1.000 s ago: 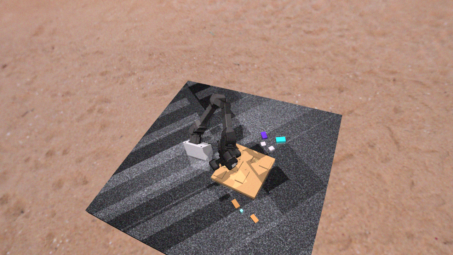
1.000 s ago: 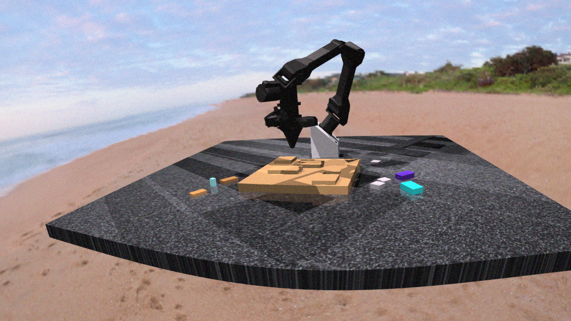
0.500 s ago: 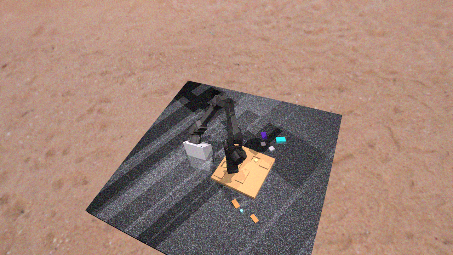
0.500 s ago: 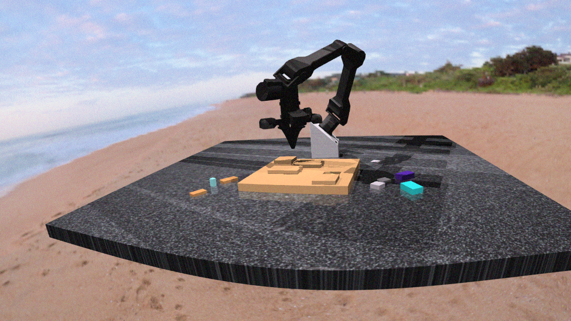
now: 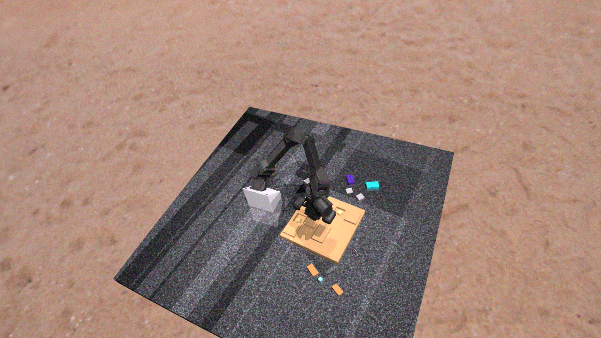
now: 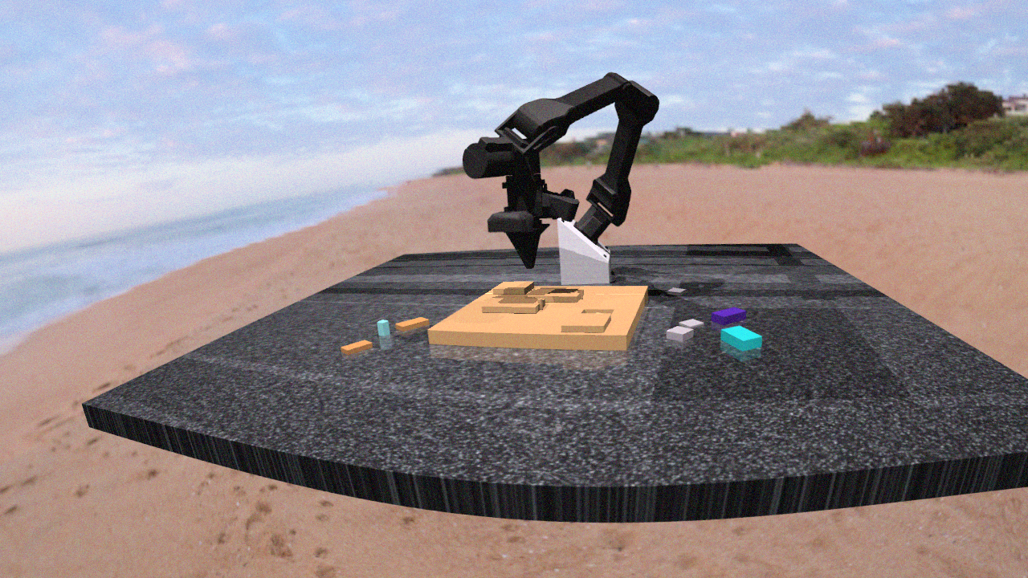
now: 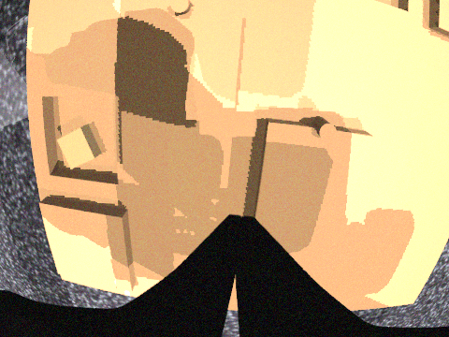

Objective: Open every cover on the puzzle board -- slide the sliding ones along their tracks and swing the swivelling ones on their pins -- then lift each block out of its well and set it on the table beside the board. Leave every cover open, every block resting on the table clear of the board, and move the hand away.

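The tan puzzle board (image 5: 336, 248) (image 6: 532, 337) lies on the table. A small yellow block (image 5: 298, 219) (image 7: 75, 146) sits in an uncovered well, with a cover (image 5: 289, 231) (image 6: 517, 289) (image 7: 77, 248) beside it. Another yellow block (image 5: 340, 212) shows in a second uncovered well, next to a cover (image 5: 353, 215) (image 6: 585, 323). Two more covers lie mid-board: one (image 5: 320, 233) (image 6: 510, 307) (image 7: 299, 187) near a round pin (image 7: 327, 130), the other (image 5: 311, 222) (image 6: 565, 295) partly hidden in shadow. My gripper (image 6: 529, 266) (image 7: 238, 227) is shut and empty, above the board.
Two orange pieces (image 5: 312, 269) (image 5: 337, 289) and a small light-blue one (image 5: 320, 279) lie off one side. Off another lie a purple piece (image 5: 350, 180) (image 6: 728, 316), a cyan piece (image 5: 372, 185) (image 6: 740, 337) and white pieces (image 5: 360, 196) (image 6: 679, 333). The white arm base (image 5: 262, 198) stands near.
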